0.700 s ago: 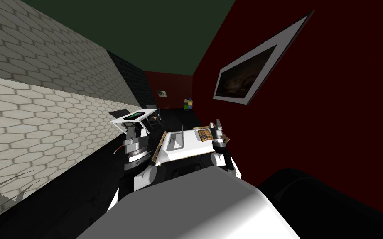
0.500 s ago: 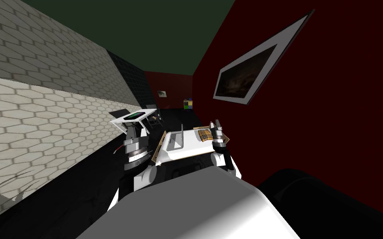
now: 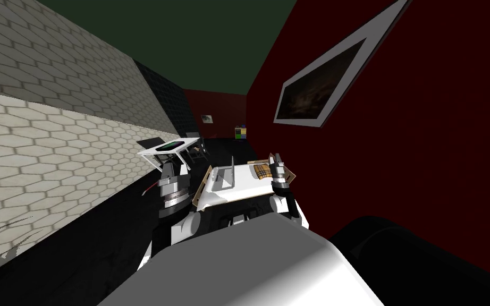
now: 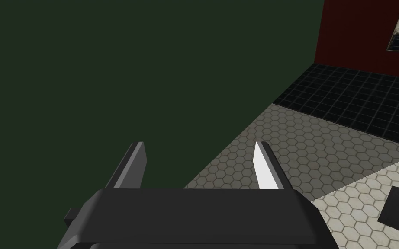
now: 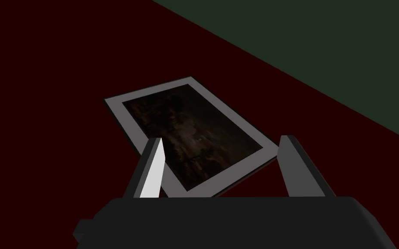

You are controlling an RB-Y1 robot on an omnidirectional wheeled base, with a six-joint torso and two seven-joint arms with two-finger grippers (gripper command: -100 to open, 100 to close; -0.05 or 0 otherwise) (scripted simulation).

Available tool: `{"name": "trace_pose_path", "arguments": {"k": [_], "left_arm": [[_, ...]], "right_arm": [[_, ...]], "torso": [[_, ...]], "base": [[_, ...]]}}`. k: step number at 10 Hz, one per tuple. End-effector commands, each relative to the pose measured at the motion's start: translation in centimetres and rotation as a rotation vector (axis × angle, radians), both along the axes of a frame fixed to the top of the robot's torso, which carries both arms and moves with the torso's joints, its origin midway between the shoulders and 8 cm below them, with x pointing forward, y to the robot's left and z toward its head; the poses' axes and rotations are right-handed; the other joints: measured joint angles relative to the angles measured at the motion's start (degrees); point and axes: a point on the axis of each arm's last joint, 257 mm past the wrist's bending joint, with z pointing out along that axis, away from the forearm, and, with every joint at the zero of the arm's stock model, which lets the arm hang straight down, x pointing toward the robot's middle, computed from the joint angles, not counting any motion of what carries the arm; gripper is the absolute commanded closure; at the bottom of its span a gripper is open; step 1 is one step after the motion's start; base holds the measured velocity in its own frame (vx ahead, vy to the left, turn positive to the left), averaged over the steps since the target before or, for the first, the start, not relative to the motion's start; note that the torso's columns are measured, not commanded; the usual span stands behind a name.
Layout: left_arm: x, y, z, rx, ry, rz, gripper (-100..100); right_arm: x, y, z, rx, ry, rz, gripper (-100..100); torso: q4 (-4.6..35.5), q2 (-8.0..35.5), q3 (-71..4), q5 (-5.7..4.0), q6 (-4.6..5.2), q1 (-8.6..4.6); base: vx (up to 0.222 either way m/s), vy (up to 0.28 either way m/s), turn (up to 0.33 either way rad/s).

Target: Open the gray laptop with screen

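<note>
Here, both pincers stand open and empty — the right gripper (image 5: 220, 166) is raised with its two fingers wide apart, touching nothing, and the left gripper (image 4: 198, 166) is spread the same way on air. The gray laptop (image 3: 226, 179) sits between them on a white surface (image 3: 245, 188) with a tan rim, its lid (image 3: 233, 171) upright over the flat base. A yellow plaid cushion (image 3: 262, 171) lies between the laptop and the right gripper, just beside that gripper. Beyond the left gripper stands a second white table (image 3: 156, 152) carrying a green-faced item (image 3: 172, 146). The dark red wall (image 3: 398, 186) closes the right gripper's outer side. On the left gripper's outer side, dark floor (image 3: 106, 228) lies open — up to a hexagon-tiled wall (image 3: 52, 149).
</note>
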Motion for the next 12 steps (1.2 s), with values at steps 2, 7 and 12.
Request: {"name": "trace_pose_path", "arguments": {"k": [2, 7, 12], "left_arm": [[0.0, 0.0, 0.0, 0.0, 0.0, 0.0, 0], [2.2, -0.7, -3.0, 0.144, 0.09, -0.047, -100], [5.4, 0.5, -7.7, 0.212, 0.207, -0.034, -100]], "right_arm": [[0.0, 0.0, 0.0, 0.0, 0.0, 0.0, 0], [0.0, 0.0, 0.0, 0.0, 0.001, 0.0, 0], [0.0, 0.0, 0.0, 0.0, 0.001, 0.0, 0]], "torso": [[8.5, 8.5, -16.9, 0.0, 0.0, 0.0], [15.3, 15.3, -30.8, -0.01, 0.0, -0.03], [15.4, 15.3, -30.8, -0.01, 0.0, -0.03]], "base": [[0.0, 0.0, 0.0], [0.006, -0.021, -0.024], [0.013, -0.042, -0.041]]}}
